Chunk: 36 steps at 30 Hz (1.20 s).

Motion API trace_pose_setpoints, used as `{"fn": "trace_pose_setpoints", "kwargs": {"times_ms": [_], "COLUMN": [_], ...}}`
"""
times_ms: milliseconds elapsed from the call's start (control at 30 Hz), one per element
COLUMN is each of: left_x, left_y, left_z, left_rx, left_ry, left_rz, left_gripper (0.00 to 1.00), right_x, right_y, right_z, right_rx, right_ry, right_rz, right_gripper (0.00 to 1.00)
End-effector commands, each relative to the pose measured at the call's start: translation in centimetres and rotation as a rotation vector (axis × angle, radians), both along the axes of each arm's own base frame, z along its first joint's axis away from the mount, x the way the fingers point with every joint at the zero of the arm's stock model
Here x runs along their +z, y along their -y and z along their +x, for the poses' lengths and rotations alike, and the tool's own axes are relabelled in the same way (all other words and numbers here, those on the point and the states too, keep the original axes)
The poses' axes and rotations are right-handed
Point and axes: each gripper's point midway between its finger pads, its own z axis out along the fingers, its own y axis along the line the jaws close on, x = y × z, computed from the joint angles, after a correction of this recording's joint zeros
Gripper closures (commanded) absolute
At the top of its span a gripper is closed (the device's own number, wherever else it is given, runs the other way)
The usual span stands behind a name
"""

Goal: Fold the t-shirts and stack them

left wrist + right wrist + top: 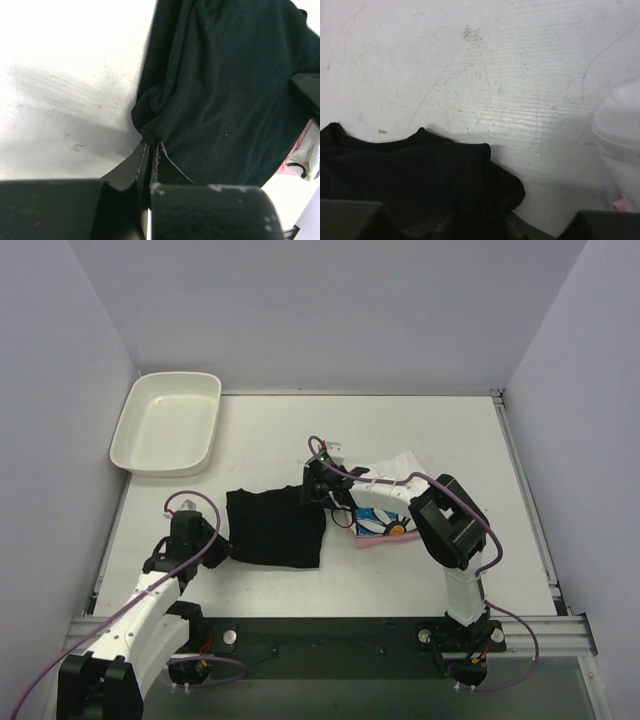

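We are seeing the black t-shirt (275, 528) lying at frame centre, left gripper (151, 147) pinching its left edge with fingers closed tight on the cloth, right gripper (312, 487) hovering at its upper right corner, fingers (350, 220) standing apart, cloth bunching between them unclamped.

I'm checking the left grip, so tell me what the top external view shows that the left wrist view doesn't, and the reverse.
Only the top view: the white tray at the far left corner, and the blue print of the daisy t-shirt. Only the left wrist view: up close, the left gripper is shut, with the corner of the black t-shirt bunched at its tips. Both: the black t-shirt, the bare table, and an edge of the pink t-shirt beside the black one.
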Motion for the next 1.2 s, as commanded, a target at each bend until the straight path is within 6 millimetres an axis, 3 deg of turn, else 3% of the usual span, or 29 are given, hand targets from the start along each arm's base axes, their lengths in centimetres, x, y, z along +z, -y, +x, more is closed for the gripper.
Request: {"fn": "trace_pose_setpoints", "kwargs": {"times_ms": [0, 100, 133, 300, 400, 700, 933, 1167], "left_x": [0.1, 0.0, 0.0, 0.5, 2.1, 7.3, 12.6, 14.7], "left_y": [0.2, 0.2, 0.2, 0.4, 0.6, 1.9, 5.4, 9.8], "left_z": [-0.4, -0.5, -0.5, -0.1, 0.7, 3.0, 5.4, 7.8], "left_rx": [-0.022, -0.023, -0.022, -0.027, -0.034, -0.058, -0.113, -0.177], "left_ry": [0.002, 0.001, 0.002, 0.016, 0.052, 0.149, 0.252, 0.289], "left_rz": [-0.004, -0.002, -0.001, -0.011, -0.015, -0.037, -0.057, -0.071], "left_gripper": [1.00, 1.00, 1.00, 1.00, 1.00, 1.00, 1.00, 1.00], "right_x": [-2.3, -2.1, -2.0, -0.7, 1.3, 9.9, 15.8, 20.4], "right_y": [0.6, 0.5, 0.5, 0.5, 0.3, 0.4, 3.4, 8.0], "right_z": [-1.1, -1.2, -1.1, -0.7, 0.0, 3.2, 5.4, 7.7], "right_rx": [-0.003, -0.001, -0.003, 0.000, 0.005, -0.009, -0.062, -0.127], "right_ry": [-0.066, -0.066, -0.062, -0.033, 0.007, 0.137, 0.218, 0.263], "right_rz": [-0.063, -0.072, -0.077, -0.083, -0.080, -0.047, -0.015, 0.000], "right_gripper": [0.73, 0.98, 1.00, 1.00, 1.00, 1.00, 1.00, 1.00]}}
